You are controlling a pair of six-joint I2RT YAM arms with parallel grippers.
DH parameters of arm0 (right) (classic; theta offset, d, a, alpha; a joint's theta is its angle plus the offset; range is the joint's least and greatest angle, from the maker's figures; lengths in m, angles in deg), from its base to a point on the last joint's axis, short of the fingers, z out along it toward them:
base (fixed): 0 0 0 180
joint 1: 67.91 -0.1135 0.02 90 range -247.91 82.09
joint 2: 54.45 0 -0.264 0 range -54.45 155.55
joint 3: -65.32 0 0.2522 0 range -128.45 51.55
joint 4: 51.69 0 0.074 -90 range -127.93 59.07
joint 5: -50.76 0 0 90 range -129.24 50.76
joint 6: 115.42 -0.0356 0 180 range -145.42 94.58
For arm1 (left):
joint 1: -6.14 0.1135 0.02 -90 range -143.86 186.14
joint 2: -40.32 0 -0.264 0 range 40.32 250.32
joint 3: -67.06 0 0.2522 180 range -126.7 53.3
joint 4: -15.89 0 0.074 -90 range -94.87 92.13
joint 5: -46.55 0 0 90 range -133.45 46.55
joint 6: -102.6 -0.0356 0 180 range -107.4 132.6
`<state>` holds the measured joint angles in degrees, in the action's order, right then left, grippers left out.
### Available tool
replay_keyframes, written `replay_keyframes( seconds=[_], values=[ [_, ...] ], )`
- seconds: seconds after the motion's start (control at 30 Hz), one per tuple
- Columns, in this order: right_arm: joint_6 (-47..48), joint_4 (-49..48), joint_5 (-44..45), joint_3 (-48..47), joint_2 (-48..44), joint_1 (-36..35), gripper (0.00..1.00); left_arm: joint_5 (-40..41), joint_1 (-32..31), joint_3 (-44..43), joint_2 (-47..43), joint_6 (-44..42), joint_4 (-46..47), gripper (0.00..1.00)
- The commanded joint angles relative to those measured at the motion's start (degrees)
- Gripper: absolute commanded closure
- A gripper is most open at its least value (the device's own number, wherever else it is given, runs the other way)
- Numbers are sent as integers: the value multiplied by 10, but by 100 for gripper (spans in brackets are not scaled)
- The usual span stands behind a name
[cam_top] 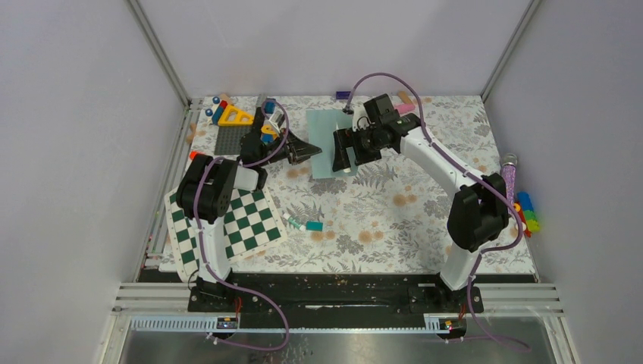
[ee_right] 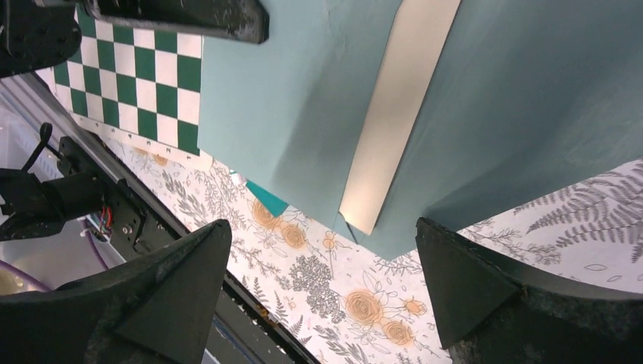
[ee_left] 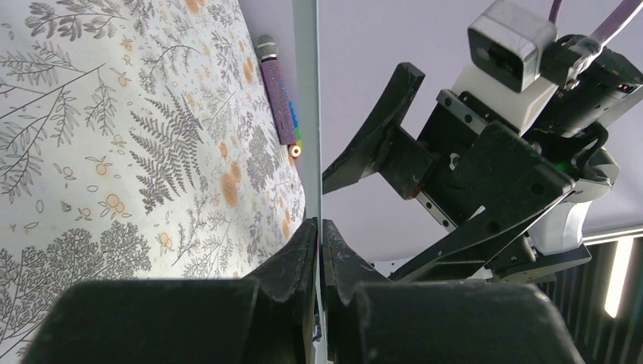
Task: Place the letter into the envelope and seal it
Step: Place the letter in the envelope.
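The teal envelope [cam_top: 324, 133] is held up above the back middle of the floral table. My left gripper [cam_top: 313, 152] reaches in from the left and is shut on the envelope's left edge. In the left wrist view that sheet [ee_left: 307, 114] runs edge-on up from the closed left gripper [ee_left: 319, 227]. In the right wrist view the teal flap [ee_right: 288, 98] is lifted off the envelope body [ee_right: 531, 98]. A cream strip of the letter [ee_right: 394, 114] shows in the gap between them. My right gripper [ee_right: 322, 235] hangs open just above the envelope's near end [cam_top: 343, 155], with nothing in it.
A green-white checkerboard [cam_top: 227, 224] lies at the front left under the left arm. A small teal block [cam_top: 313, 226] sits mid-table. Toys and a grey plate [cam_top: 231, 141] crowd the back left corner. A glitter pen [cam_top: 508, 178] and coloured blocks [cam_top: 527, 212] lie at the right edge.
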<state>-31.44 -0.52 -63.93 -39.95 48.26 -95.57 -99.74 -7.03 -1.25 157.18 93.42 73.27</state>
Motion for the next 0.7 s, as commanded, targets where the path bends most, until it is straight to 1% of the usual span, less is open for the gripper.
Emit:
replay_keyframes(
  seconds=[0.0,0.17,0.4,0.53,0.67],
  values=[
    [-5,-10,-28,17,-22,-12,0,14,3,7,-25,-22,11,95],
    [-35,-28,-25,17,-10,-22,0,16,3,10,-30,-29,3,95],
    [-98,-77,-22,25,-1,-28,0,18,4,13,-31,-29,5,95],
    [-121,-80,-30,20,3,-29,1,18,4,14,-33,-29,6,95],
    [-105,-64,17,21,-6,-29,0,20,6,15,-35,-30,6,95]
  ],
)
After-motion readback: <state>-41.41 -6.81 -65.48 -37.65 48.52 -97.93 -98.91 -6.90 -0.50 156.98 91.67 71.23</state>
